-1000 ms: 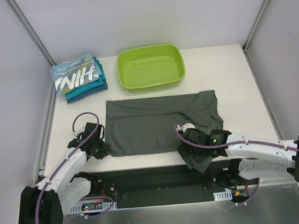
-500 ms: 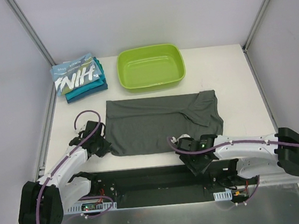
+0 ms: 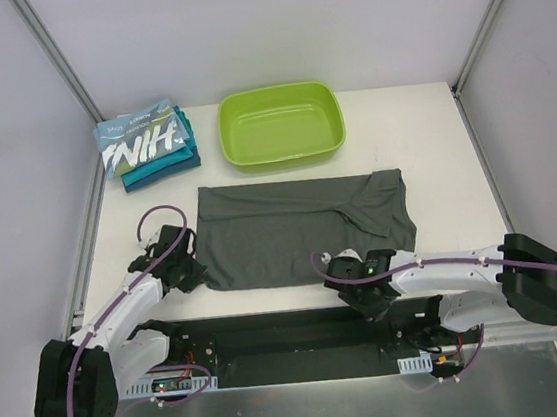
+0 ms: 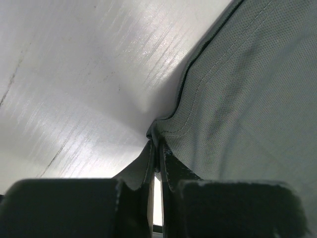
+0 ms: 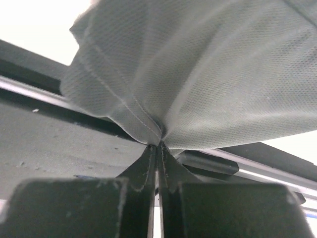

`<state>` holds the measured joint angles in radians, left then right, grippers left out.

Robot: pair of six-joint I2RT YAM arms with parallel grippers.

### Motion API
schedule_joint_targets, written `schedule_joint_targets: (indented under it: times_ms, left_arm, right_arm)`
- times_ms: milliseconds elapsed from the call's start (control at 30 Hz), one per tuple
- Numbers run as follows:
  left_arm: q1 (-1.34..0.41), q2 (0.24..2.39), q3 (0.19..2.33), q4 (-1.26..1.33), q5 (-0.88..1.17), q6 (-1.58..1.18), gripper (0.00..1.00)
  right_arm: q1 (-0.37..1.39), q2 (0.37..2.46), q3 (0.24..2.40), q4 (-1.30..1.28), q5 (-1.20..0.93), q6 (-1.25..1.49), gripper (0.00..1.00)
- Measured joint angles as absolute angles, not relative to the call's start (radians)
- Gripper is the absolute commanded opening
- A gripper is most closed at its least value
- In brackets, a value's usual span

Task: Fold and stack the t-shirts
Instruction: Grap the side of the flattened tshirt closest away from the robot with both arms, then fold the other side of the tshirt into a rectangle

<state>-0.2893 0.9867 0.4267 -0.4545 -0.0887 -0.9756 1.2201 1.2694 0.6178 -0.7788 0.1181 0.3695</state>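
Down at the near edge, we've got left gripper [image 4: 154, 143] and right gripper [image 5: 157, 144] each pinching the dark grey t-shirt [image 3: 281, 233] hem, jaws pressed together.

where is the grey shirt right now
In the top view the grey shirt lies spread mid-table, just nearer the arms than the green tub, its near edge pinched by the left gripper and right gripper.

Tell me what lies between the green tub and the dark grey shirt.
Only a bare strip of table, shown in the top external view; green tub and dark grey shirt lie apart.
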Motion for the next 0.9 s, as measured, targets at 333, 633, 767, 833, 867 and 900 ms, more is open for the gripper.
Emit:
schedule_joint_targets:
  times_ms: [333, 633, 767, 833, 867, 900]
  left_arm:
    - [-0.289, 0.917, 0.437, -0.468, -0.096, -0.963, 0.0]
    - [-0.289, 0.965, 0.529, -0.469, -0.131, -0.959, 0.0]
    - [-0.289, 1.029, 0.585, -0.467, -0.158, -0.959, 0.0]
    - [-0.289, 1.066, 0.616, -0.467, -0.173, -0.959, 0.0]
    - [-0.289, 1.083, 0.631, -0.466, -0.183, -0.959, 0.0]
    - [-0.289, 1.098, 0.645, -0.466, -0.192, -0.959, 0.0]
  right_arm:
    - [1.108, 1.196, 0.661, -0.828, 0.227, 0.374, 0.0]
    - [0.87, 1.068, 0.769, -0.839, 0.349, 0.294, 0.0]
    - [0.769, 1.079, 0.789, -0.795, 0.381, 0.257, 0.0]
    - [0.723, 1.099, 0.805, -0.775, 0.402, 0.237, 0.0]
    - [0.701, 1.111, 0.815, -0.764, 0.411, 0.227, 0.0]
    - [0.677, 1.124, 0.825, -0.752, 0.416, 0.216, 0.01]
